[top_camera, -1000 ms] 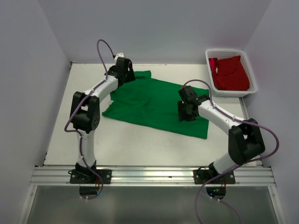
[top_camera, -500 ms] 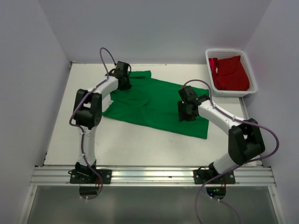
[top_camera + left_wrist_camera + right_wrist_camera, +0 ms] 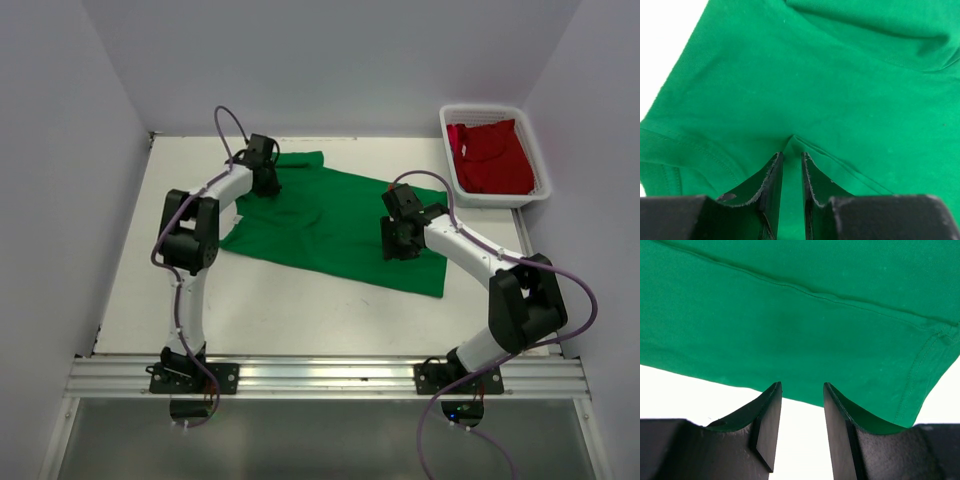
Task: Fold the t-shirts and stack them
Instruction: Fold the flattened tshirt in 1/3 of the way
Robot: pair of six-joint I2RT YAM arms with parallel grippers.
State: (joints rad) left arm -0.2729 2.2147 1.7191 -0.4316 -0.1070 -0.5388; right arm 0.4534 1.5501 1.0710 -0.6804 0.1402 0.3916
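The green t-shirt (image 3: 330,220) lies spread on the white table, wrinkled near its far left corner. My left gripper (image 3: 268,182) is down on that corner. In the left wrist view it (image 3: 792,155) is closing on a ridge of the green cloth (image 3: 815,75). My right gripper (image 3: 398,248) sits over the shirt's right part. In the right wrist view it (image 3: 802,385) stands open, with bare table between the fingers and the green cloth's (image 3: 790,315) edge at the tips. The red t-shirt (image 3: 492,158) lies crumpled in the basket.
The white mesh basket (image 3: 480,108) stands at the back right corner of the table. Grey walls close in the table on the left, back and right. A metal rail (image 3: 320,375) with both arm bases runs along the near edge.
My left gripper has shifted slightly on the far left corner of the green t-shirt and nearly closed on a fold of it. The right arm has not moved.
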